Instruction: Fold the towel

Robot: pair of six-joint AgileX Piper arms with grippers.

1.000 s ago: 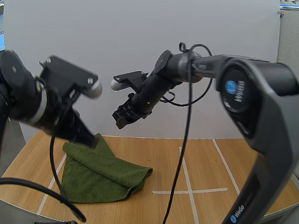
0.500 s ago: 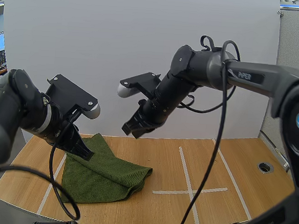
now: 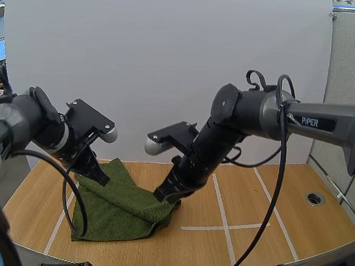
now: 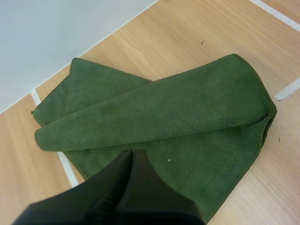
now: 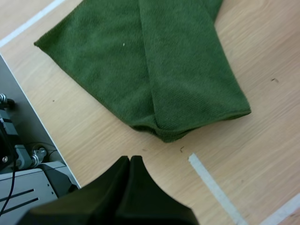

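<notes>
A dark green towel (image 3: 120, 205) lies loosely folded on the left half of the wooden table (image 3: 280, 231), with a folded flap across its top. My left gripper (image 3: 103, 179) hangs shut well above the towel's back left part. In the left wrist view its fingers (image 4: 140, 187) form one dark wedge over the towel (image 4: 178, 108), holding nothing. My right gripper (image 3: 161, 195) is shut and well above the table near the towel's right end. In the right wrist view its closed fingers (image 5: 112, 197) point at bare wood just short of the towel's (image 5: 154, 61) folded edge.
White tape lines (image 3: 220, 215) cross the tabletop to the right of the towel. A round hole (image 3: 315, 198) sits near the table's right edge. In the right wrist view, grey robot base hardware (image 5: 28, 164) stands past the table's front edge.
Both arms have come down toward the towel. The right gripper moved sideways and a little down toward the towel's right end. The left gripper sank a little. The towel has not moved.
</notes>
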